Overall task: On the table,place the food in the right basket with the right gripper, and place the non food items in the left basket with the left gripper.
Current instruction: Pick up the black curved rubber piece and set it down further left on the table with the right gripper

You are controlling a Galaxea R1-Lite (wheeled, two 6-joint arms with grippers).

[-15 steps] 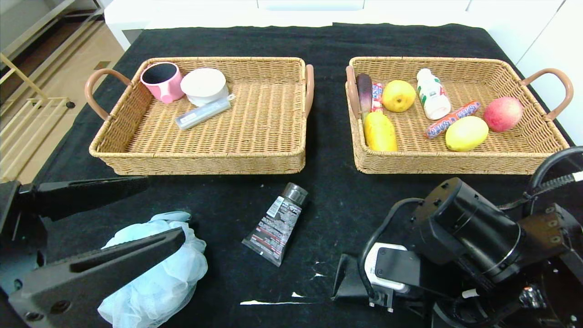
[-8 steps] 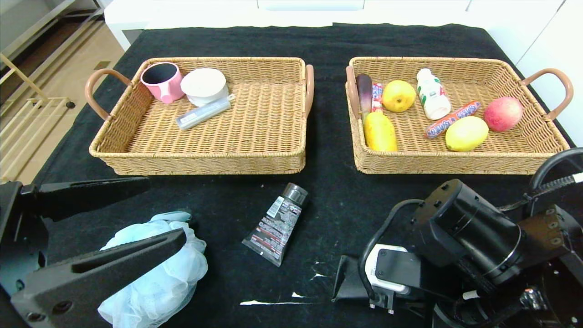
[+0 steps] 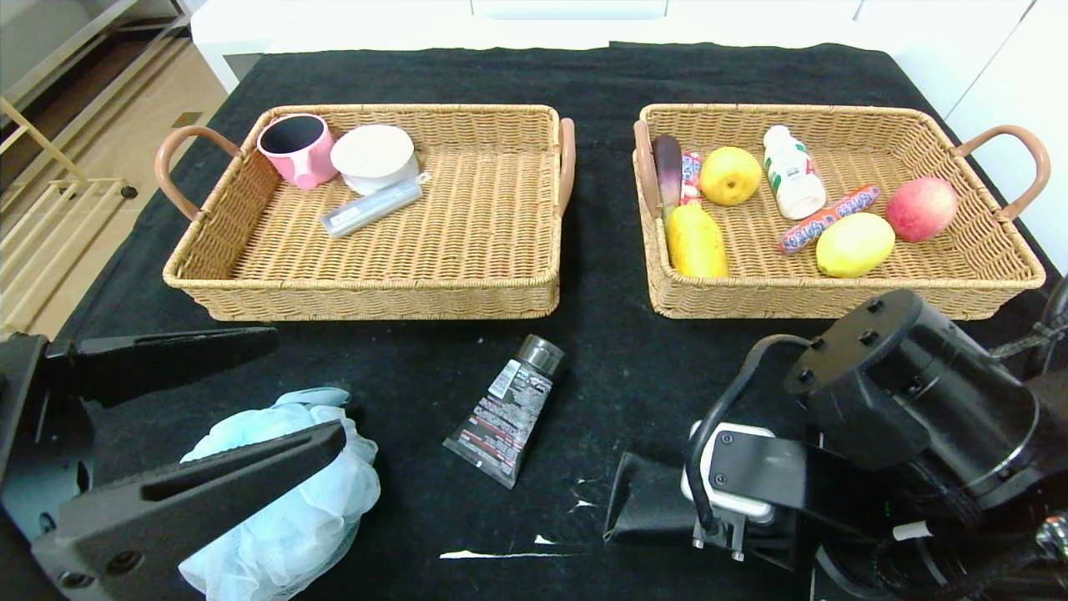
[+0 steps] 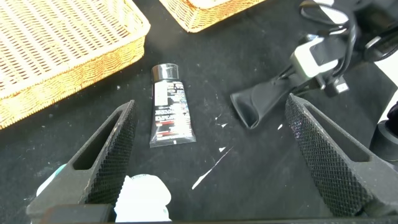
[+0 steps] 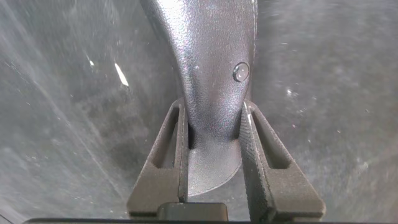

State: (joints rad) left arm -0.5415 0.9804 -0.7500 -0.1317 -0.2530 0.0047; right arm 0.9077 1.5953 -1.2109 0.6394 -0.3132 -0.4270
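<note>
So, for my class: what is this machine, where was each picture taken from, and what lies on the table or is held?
It is a two-armed robot. One picture looks down from its head; the other two come from cameras on its wrists. On the black table lie a dark tube and a pale blue mesh sponge. Behind them stand two wicker baskets: the left basket holds household items, the right basket food. The left gripper hangs open over the sponge; the right gripper is shut on a flat black object.

- black cloth point(image 3: 609, 367) covers table
- white counter point(image 3: 375, 21) behind cloth's far edge
- wooden rack point(image 3: 37, 234) on floor, left of cloth
- white streaks point(image 3: 501, 553) on cloth's near edge
</note>
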